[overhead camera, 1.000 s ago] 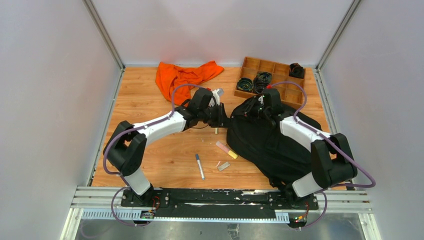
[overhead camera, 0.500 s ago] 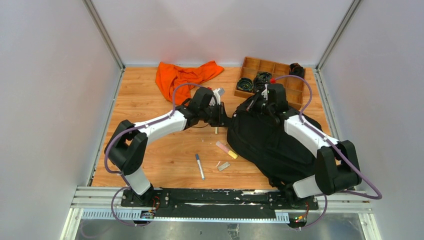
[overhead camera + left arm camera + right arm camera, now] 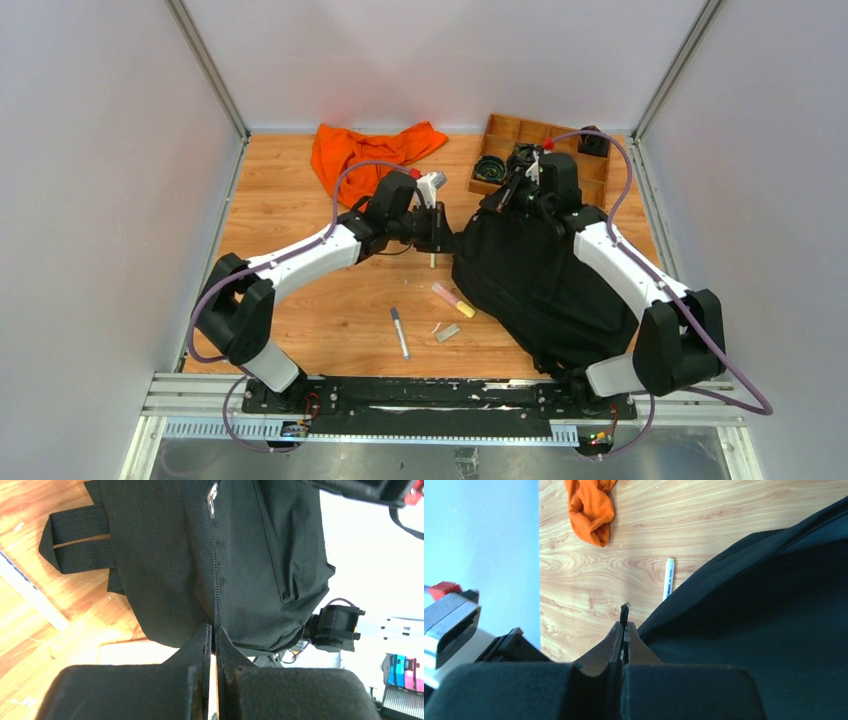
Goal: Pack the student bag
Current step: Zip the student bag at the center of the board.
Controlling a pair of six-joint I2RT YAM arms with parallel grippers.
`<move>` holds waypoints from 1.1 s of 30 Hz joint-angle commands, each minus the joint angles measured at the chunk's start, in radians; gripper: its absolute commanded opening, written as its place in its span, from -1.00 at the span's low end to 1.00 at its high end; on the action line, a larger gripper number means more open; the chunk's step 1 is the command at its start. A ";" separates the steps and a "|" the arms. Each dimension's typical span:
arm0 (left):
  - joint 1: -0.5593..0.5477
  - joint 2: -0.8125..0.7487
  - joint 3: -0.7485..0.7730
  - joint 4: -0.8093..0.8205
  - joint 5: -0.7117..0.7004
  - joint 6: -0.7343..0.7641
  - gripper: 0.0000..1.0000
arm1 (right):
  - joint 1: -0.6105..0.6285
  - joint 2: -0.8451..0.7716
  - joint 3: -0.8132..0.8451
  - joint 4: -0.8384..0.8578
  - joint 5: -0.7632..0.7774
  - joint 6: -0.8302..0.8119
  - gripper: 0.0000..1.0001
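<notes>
Student bag point(image 3: 545, 285) lies right of centre on the surface point(image 3: 300, 290), long axis far-left to near-right; your left gripper point(image 3: 214, 636) pinches its left-edge zipper seam point(image 3: 216, 570); your right gripper point(image 3: 624, 630) pinches a thin black tab point(image 3: 624, 611) at its far end.

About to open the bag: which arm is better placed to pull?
Right, likely. The right gripper is shut on a thin black tab at the student bag's edge, maybe a zipper pull; the left gripper pinches the bag's seam, better for bracing.
</notes>
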State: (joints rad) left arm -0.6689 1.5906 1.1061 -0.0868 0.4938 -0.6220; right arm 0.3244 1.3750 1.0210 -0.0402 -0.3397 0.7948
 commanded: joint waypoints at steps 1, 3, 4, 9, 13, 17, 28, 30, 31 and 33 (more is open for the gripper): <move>0.006 -0.053 -0.040 -0.058 0.031 0.042 -1.00 | -0.039 0.044 0.067 0.046 0.131 -0.078 -1.00; 0.006 -0.060 -0.053 -0.059 0.033 0.047 -1.00 | -0.057 0.066 0.076 0.046 0.156 -0.092 -1.00; 0.006 -0.066 -0.062 -0.060 0.030 0.047 -1.00 | -0.069 0.079 0.078 0.047 0.156 -0.090 -1.00; 0.006 -0.114 -0.099 -0.062 0.009 0.049 -1.00 | -0.132 0.103 0.100 0.047 0.141 -0.092 -1.00; 0.006 -0.141 -0.121 -0.057 -0.003 0.047 -1.00 | -0.205 0.116 0.118 0.018 0.186 -0.113 -1.00; 0.006 -0.131 -0.136 -0.041 -0.009 0.060 -1.00 | -0.289 0.130 0.119 0.014 0.145 -0.086 -1.00; 0.012 -0.087 -0.012 -0.133 -0.064 0.167 0.30 | -0.281 0.164 0.183 -0.104 0.074 -0.140 -1.00; 0.013 -0.048 0.095 -0.217 -0.095 0.222 0.60 | -0.277 0.137 0.151 -0.086 0.070 -0.134 -1.00; 0.014 -0.030 0.143 -0.248 -0.114 0.248 0.63 | -0.277 0.126 0.141 -0.087 0.074 -0.138 -1.00; 0.016 0.014 0.233 -0.303 -0.163 0.313 0.64 | -0.277 0.112 0.131 -0.089 0.075 -0.148 -1.00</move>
State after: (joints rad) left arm -0.6621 1.5524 1.1767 -0.2790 0.4168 -0.4561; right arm 0.0399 1.5421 1.1561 -0.1253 -0.2626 0.6807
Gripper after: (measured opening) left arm 0.812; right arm 0.015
